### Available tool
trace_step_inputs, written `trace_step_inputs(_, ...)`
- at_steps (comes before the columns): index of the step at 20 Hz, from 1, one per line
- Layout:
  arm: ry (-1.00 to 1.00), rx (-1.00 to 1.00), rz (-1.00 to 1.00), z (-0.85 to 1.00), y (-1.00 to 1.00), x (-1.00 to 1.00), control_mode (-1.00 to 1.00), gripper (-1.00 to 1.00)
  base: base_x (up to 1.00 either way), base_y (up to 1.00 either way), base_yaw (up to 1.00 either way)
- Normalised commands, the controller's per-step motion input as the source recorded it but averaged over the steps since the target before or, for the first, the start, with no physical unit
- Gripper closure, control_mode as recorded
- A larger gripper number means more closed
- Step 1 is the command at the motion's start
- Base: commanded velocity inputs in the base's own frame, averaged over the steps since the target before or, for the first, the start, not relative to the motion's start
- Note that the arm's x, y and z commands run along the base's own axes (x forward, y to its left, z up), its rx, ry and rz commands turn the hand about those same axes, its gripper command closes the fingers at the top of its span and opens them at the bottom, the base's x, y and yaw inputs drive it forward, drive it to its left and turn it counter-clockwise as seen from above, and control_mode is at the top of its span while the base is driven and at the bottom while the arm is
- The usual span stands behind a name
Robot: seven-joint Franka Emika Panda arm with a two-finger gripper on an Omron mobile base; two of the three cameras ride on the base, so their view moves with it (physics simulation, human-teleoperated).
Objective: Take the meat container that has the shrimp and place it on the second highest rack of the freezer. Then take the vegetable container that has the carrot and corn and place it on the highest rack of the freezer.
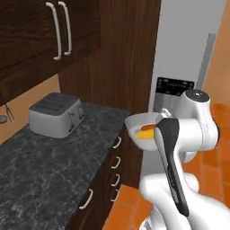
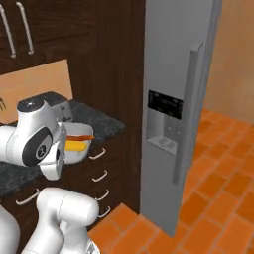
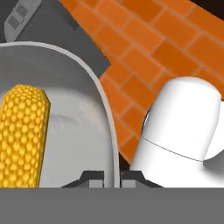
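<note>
Beside freezer [image 2: 171,99], gripper [image 3: 112,177] pinching vegetable container [image 3: 83,87] rim

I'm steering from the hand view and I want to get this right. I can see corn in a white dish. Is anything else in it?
Observer: Yes, a carrot lies beside the corn in the dish. The end effector pinches the rim.
Operator: Is the freezer open yet?
Observer: Yes, the freezer door is open.
Operator: What's on the counter?
Observer: A toaster stands on the dark counter.
</note>
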Motion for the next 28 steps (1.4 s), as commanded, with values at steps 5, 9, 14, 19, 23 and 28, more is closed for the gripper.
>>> trace_step_inputs(5,0.00,0.00,0.00,0.00,0.00,0.00,1.00,1.00,-0.09,-0.04,-0.92)
trace_step_inputs(9,0.00,0.00,0.00,0.00,0.00,0.00,1.00,1.00,-0.02,-0.34,-0.82)
trace_step_inputs(14,0.00,0.00,0.00,0.00,0.00,0.00,1.00,1.00,0.01,-0.53,-0.53)
trace_step_inputs(19,0.00,0.00,0.00,0.00,0.00,0.00,1.00,1.00,0.21,-0.65,-0.12)
trace_step_inputs(23,0.00,0.00,0.00,0.00,0.00,0.00,1.00,1.00,0.65,-0.58,0.00)
trace_step_inputs(28,0.00,0.00,0.00,0.00,0.00,0.00,1.00,1.00,0.93,-0.33,0.00)
